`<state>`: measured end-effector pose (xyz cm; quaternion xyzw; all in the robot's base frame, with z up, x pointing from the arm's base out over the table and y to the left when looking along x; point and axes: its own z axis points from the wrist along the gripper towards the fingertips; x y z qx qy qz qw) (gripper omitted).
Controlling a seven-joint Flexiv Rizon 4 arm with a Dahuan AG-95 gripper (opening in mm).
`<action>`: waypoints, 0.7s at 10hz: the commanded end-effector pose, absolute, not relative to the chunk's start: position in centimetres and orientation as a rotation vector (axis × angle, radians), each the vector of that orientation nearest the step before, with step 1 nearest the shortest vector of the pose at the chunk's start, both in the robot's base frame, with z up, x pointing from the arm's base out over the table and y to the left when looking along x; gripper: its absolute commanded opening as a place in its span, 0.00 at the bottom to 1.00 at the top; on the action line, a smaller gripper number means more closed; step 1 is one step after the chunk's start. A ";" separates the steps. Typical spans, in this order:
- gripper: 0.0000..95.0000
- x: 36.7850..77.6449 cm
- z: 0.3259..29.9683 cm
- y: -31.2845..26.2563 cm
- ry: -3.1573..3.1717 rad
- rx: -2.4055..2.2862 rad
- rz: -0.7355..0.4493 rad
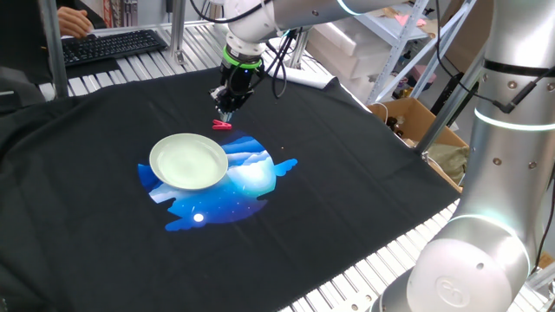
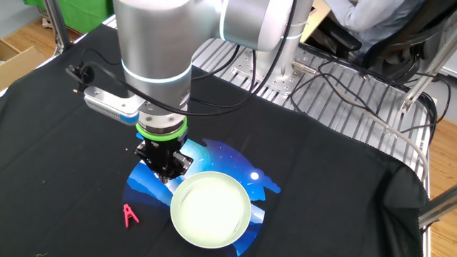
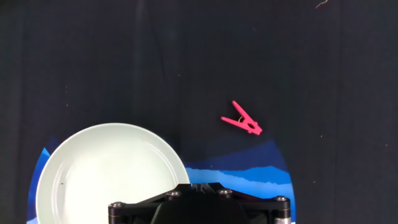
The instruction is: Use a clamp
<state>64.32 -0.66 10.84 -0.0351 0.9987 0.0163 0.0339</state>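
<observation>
a flexiv arm's gripper [image 2: 166, 173] hangs pointing straight down over a black cloth [image 1: 364, 191], its fingers pressed together and holding nothing. the clamp [image 3: 242, 121], a tiny red peg, lies flat and untouched on the cloth, just off the edge of a blue printed patch [image 1: 251, 186] and near, but apart from, a pale green plate [image 1: 187, 161]. in the other fixed view the clamp [image 2: 129, 214] sits clear of the gripper, off to one side, with open cloth between them.

judged from how things lie, the task has barely begun: the clamp has not been picked up, squeezed or clipped onto anything, and the plate's rim is bare. the jaws would need to part and line up over the peg before any grasp.

in the hand view the clamp's long axis runs on a diagonal, from upper left to lower right. its two splayed handles point up and left; the closed pinching end points down and right, towards the blue patch.
</observation>
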 end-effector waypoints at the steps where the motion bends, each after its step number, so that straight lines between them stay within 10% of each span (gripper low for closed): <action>1: 0.00 64.4 10.9 -0.6 3.073 -0.097 0.051; 7: 0.00 64.4 10.9 -0.6 3.071 -0.095 0.057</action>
